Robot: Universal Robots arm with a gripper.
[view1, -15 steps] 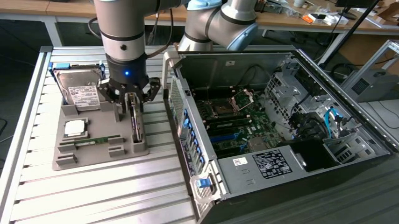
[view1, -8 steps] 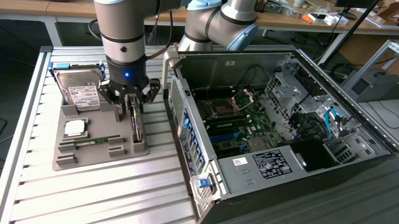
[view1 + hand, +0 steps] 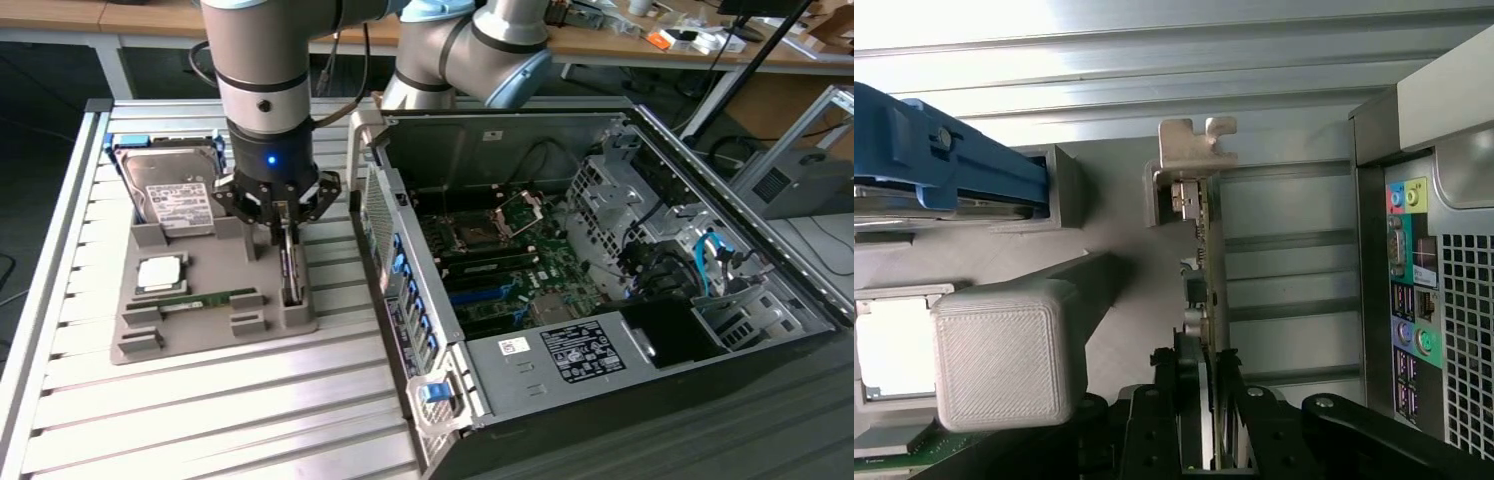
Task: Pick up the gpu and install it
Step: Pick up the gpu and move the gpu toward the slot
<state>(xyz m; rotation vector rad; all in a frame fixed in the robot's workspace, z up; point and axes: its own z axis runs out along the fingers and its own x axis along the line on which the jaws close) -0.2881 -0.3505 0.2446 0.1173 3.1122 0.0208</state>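
Gpu (image 3: 288,268) (image 3: 1212,270) stands on edge in the one grey tray (image 3: 200,342) on the bench (image 3: 200,420); the single end effector (image 3: 286,240) (image 3: 1207,362) straddles it, gripping or not I cannot tell; one hard drive (image 3: 174,195), one processor (image 3: 160,272) and one RAM stick (image 3: 194,300) share the tray; one open computer case (image 3: 454,150) stands beside.

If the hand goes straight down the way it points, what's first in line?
The gpu, standing on edge in the gray holder: the hand sits right at its upper edge, so contact looks immediate, though depth is hard to judge.
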